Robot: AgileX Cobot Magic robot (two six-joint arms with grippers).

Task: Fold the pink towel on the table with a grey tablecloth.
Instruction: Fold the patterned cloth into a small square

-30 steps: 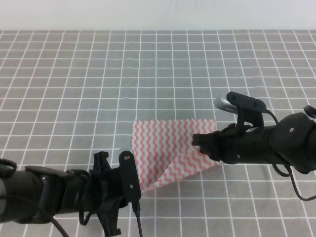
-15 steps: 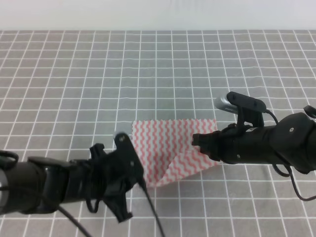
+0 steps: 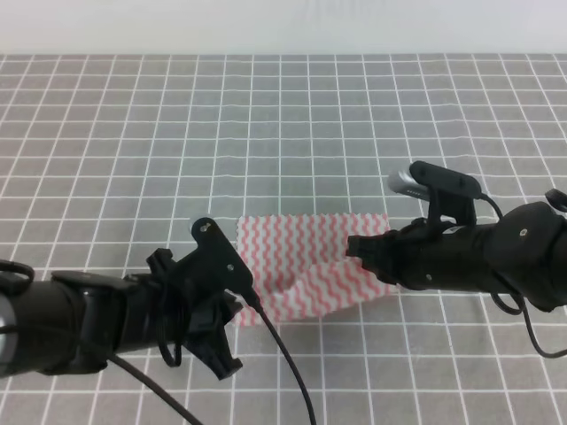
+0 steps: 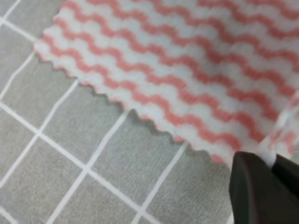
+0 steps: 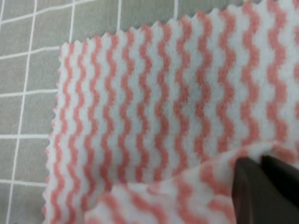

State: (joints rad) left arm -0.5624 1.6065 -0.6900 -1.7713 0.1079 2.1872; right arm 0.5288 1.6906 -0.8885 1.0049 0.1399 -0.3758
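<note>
The pink towel [image 3: 306,266] lies near the front edge of the grey tablecloth table [image 3: 283,124]. The left gripper [image 3: 235,305] and right gripper [image 3: 359,254] each pinch one of its near corners.

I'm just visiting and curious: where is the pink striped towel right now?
In the exterior high view the pink towel lies on the grey tablecloth, just below centre, between the left gripper and the right gripper, each pinching a near corner.
</note>
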